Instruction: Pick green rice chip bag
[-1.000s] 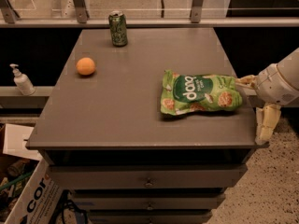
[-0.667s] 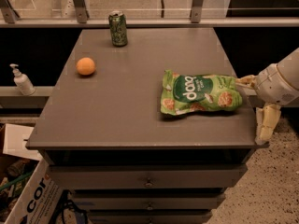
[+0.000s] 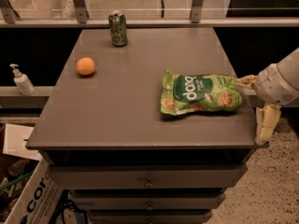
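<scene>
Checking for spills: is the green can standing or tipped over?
Upright: the can stands on its base. The gripper is at the chip bag's right end.

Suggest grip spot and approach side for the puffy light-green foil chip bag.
Probably its right end, approached from the right. The puffy light-green foil chip bag lies flat, long axis left-right, and that end narrows beside the gripper, at the grey table's right edge, jaws open.

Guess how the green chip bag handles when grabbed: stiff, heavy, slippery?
The green rice chip bag looks puffy, probably light and squashy; glossy foil may slip. It lies flat, unlikely to roll. The gripper sits open at its right end.
</scene>
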Robot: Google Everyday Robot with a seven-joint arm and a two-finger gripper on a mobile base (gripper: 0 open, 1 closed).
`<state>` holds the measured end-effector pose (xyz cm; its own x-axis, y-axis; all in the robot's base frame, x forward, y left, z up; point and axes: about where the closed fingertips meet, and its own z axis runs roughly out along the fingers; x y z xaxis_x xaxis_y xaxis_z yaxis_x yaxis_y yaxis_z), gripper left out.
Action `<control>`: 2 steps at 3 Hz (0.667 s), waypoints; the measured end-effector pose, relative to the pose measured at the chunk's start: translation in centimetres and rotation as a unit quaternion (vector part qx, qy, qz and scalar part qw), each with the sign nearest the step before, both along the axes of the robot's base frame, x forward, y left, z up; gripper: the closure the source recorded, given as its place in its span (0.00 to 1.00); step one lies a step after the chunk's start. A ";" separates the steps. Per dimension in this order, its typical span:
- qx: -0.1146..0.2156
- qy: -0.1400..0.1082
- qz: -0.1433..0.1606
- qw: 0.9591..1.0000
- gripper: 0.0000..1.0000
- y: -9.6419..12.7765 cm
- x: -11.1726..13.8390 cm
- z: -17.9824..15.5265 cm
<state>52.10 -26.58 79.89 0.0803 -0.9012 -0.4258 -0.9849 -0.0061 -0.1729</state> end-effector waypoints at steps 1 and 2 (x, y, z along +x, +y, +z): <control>0.000 0.000 0.000 1.000 0.00 0.0 0.0 0.0; 0.000 0.000 0.000 1.000 0.00 0.0 0.0 0.0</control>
<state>52.10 -26.58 79.89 0.0804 -0.9012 -0.4259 -0.9849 -0.0061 -0.1729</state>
